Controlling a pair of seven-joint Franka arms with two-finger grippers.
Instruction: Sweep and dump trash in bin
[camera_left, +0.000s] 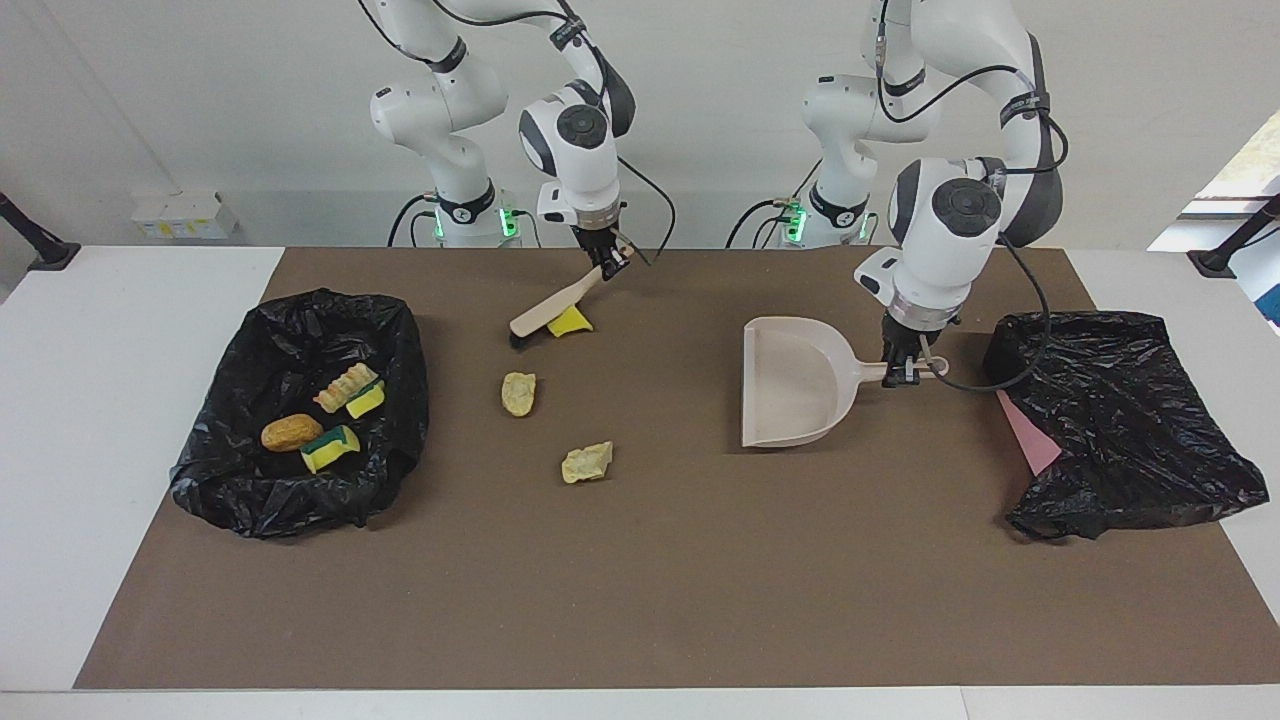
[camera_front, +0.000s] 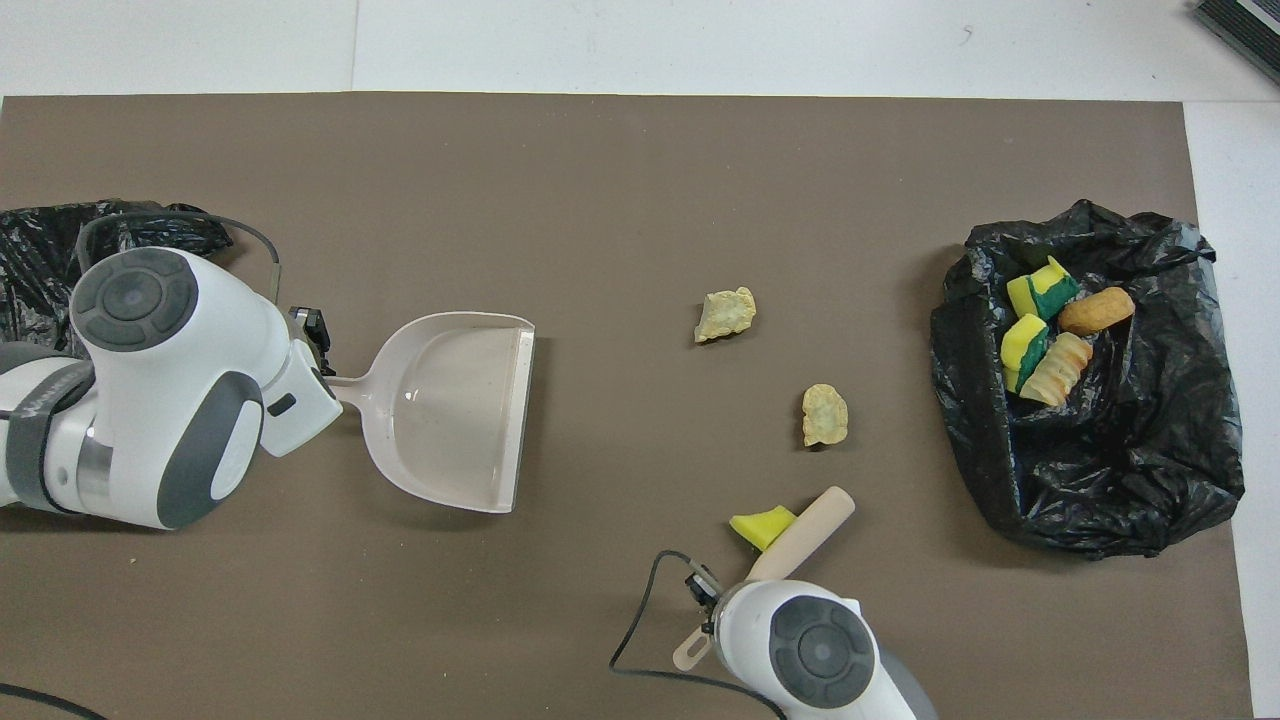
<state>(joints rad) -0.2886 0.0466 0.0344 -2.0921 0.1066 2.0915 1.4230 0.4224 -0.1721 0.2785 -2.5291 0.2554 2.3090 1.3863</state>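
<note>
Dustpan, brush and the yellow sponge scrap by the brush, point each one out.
dustpan (camera_left: 790, 385), facing view, middle of its pan floor
brush (camera_left: 548, 309), facing view, its wooden back
yellow sponge scrap (camera_front: 762, 526), overhead view, its top face

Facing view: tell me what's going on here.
The right gripper holds the brush against a yellow sponge bit. The left gripper holds the dustpan by its handle. Two bread lumps lie loose on the mat; four scraps sit in the bin.
</note>
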